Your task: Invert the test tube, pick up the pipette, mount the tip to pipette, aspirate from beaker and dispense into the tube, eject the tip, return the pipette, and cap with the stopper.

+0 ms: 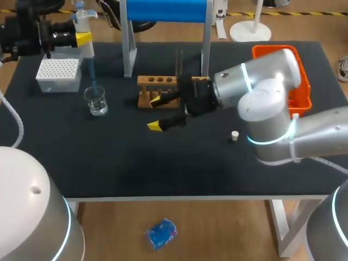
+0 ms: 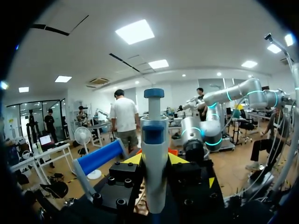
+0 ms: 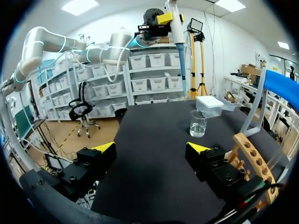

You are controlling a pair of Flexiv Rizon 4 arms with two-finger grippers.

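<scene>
I count one pipette (image 1: 82, 24), one glass beaker (image 1: 97, 101), one tip box (image 1: 57, 73), one wooden tube rack (image 1: 157, 82), one stopper (image 1: 235, 135), one orange bin (image 1: 305, 92)

orange bin (image 1: 302, 87): far right corner of bench (image 1: 136, 163) | blue roll (image 1: 166, 10) atop grey frame (image 1: 128, 51): standing at far edge, near the middle
</scene>
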